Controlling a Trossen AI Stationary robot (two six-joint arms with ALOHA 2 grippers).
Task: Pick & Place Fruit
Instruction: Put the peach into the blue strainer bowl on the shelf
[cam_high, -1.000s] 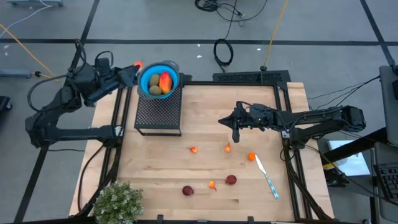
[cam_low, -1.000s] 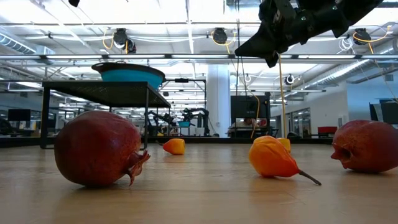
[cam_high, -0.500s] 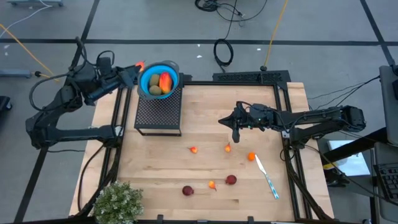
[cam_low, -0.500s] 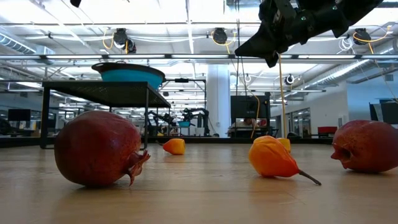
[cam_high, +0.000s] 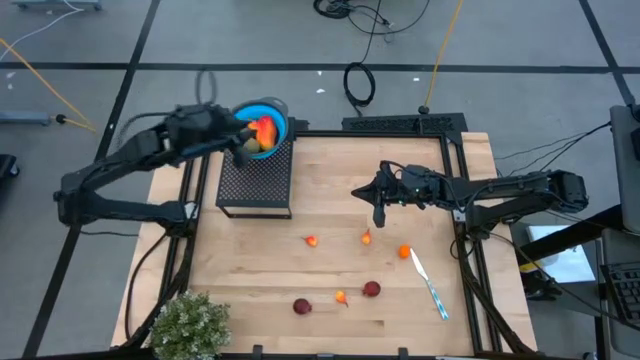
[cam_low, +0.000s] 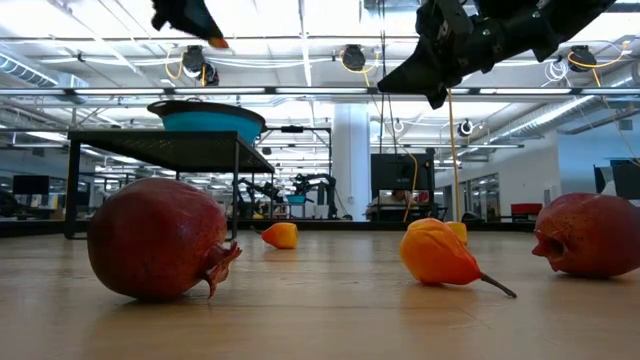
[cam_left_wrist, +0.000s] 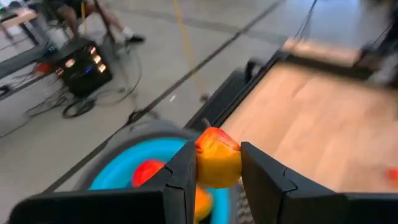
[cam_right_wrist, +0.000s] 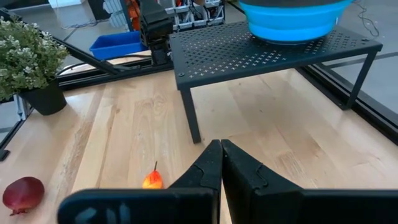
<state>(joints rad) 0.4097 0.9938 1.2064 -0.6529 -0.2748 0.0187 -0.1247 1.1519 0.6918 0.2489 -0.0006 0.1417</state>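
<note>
A small orange fruit (cam_left_wrist: 217, 158) is clamped in the left gripper (cam_left_wrist: 214, 163), poised directly above the blue bowl (cam_left_wrist: 134, 168), upper left; release pending.

Work surface: light wooden table (cam_high: 330, 170), black frame along its edges.

Directly on the wood:
- black perforated metal stand (cam_high: 256, 180), far left part
- potted green plant (cam_high: 188, 325), near left corner
- two dark red balls (cam_high: 302, 306) (cam_high: 371, 289), near edge
- four small orange pieces (cam_high: 311, 241) (cam_high: 366, 238) (cam_high: 404, 252) (cam_high: 342, 297); the third lies just beside the utensil
- white and blue utensil (cam_high: 429, 284), right side, lying flat and aslant
</note>
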